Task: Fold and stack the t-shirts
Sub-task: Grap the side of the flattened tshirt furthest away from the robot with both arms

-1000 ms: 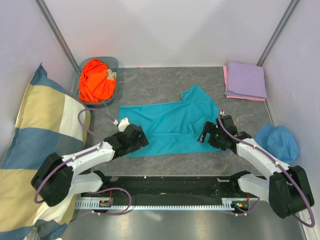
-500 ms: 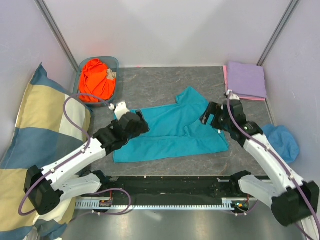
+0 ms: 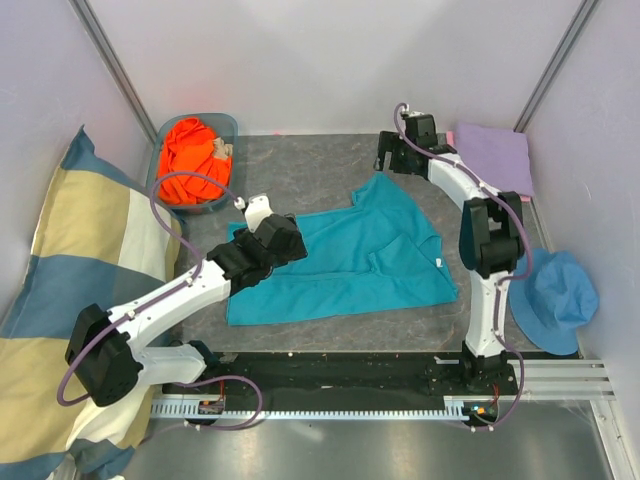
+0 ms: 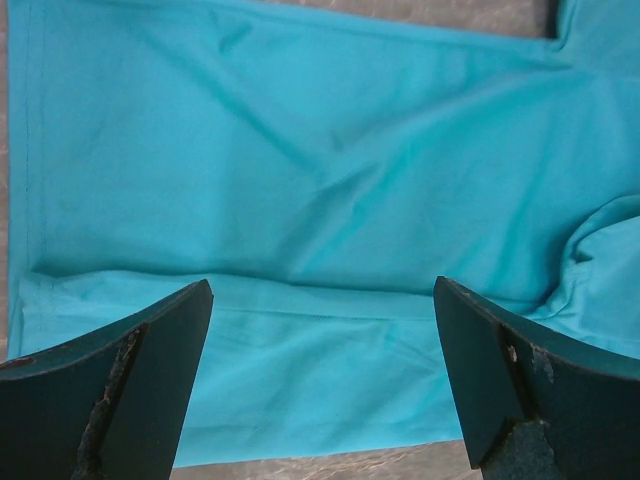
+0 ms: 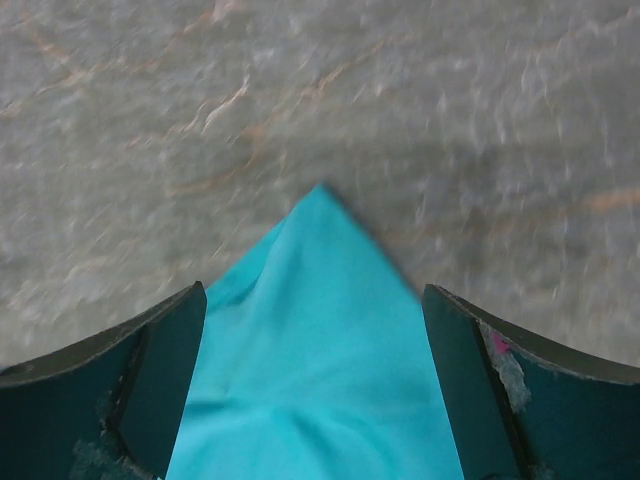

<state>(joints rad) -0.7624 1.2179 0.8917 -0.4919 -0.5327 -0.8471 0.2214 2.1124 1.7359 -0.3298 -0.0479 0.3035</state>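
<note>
Left end effector [image 3: 270,240]: you are holding it over the left part of the teal t-shirt [image 3: 350,255], jaws spread wide and carrying nothing. A second ago it was working at the near hem corner.
Teal t-shirt: it is lying spread on the counter [image 3: 300,165] in the middle. Its near hem is running wider and straighter than a second ago, and a crease is showing across it in the left wrist view.
Right end effector [image 3: 388,160]: it has swung from the near right hem out to the far sleeve tip [image 3: 383,180]. Its jaws are standing apart either side of that point, gripping nothing.
Meaning for you: the flattening is looking done, and you are probably lining up the first fold, sleeve inward.
Far left: the orange t-shirt [image 3: 190,160] is sitting crumpled in the blue basket [image 3: 228,125], waiting.
Far right: the lavender t-shirt [image 3: 495,155] is lying folded on the pink t-shirt [image 3: 452,162], starting the stack.
</note>
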